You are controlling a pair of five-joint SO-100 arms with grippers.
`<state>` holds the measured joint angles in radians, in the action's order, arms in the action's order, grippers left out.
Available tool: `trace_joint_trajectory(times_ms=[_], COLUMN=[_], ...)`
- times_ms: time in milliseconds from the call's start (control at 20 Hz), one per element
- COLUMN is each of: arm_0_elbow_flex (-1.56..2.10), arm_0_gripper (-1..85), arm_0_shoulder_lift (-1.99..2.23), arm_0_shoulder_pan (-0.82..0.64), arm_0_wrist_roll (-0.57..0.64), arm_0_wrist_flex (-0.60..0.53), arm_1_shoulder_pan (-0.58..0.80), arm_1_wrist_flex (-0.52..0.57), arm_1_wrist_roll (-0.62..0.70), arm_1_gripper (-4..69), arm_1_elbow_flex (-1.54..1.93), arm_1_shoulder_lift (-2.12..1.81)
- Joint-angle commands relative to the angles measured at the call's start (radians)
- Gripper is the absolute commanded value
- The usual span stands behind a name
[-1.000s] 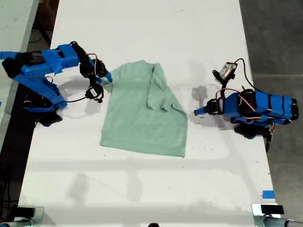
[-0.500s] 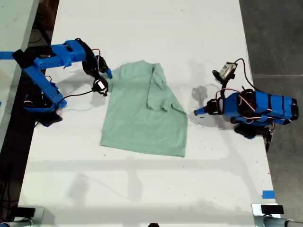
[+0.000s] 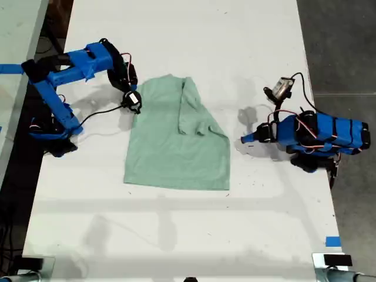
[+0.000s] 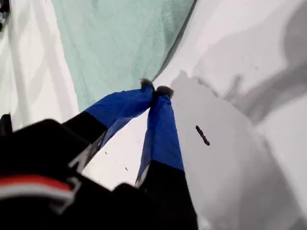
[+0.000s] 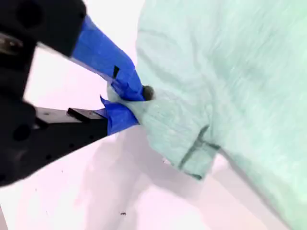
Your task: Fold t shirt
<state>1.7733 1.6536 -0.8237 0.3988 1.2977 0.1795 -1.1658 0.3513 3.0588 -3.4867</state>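
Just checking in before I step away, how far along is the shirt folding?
Done: one side of the t shirt already lies folded over, toward the exterior view's right. In hand: my second gripper is shut on a sleeve edge at the exterior view's left. My first gripper rests shut beside the shirt, holding nothing. Left: folding that side over, then the final folds.

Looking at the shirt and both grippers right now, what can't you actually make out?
- How much of the t shirt my second gripper pinches: its blue tips cover the cloth.
- The sleeve folded across the shirt hides the layer beneath, exterior view.
- Most of the shirt is cut off by the edge in the view along my shut first gripper.
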Motion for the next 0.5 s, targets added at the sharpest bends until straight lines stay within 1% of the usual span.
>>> trace_joint_trajectory(times_ms=[0, 150, 250, 300, 350, 400, 450], arm_0_elbow_flex=[-0.318, -0.623, -0.799, -0.842, -0.844, -0.844, -0.842], arm_0_gripper=[-0.2, -0.2, -0.2, 2.3, 16.2, 18.4, 18.5], arm_0_shoulder_lift=[0.009, -0.245, -0.423, -0.476, -0.495, -0.500, -0.486], arm_0_shoulder_pan=[0.195, 0.362, 0.420, 0.436, 0.445, 0.440, 0.428], arm_0_wrist_roll=[-0.066, -0.126, -0.147, -0.160, -0.163, -0.175, -0.153], arm_0_wrist_flex=[0.115, 0.152, 0.146, 0.130, 0.106, 0.115, 0.129], arm_1_shoulder_pan=[-0.018, -0.018, -0.018, -0.018, -0.018, -0.018, -0.020], arm_1_wrist_flex=[0.006, 0.006, 0.006, 0.006, 0.006, 0.006, 0.006], arm_1_wrist_roll=[0.009, 0.009, 0.009, 0.009, 0.009, 0.009, 0.009], arm_1_gripper=[1.5, 1.5, 1.5, 1.5, 1.5, 1.5, 1.5], arm_1_elbow_flex=[0.043, 0.043, 0.043, 0.043, 0.043, 0.043, 0.043], arm_1_shoulder_lift=[-0.020, -0.020, -0.020, -0.020, -0.020, -0.020, -0.020])
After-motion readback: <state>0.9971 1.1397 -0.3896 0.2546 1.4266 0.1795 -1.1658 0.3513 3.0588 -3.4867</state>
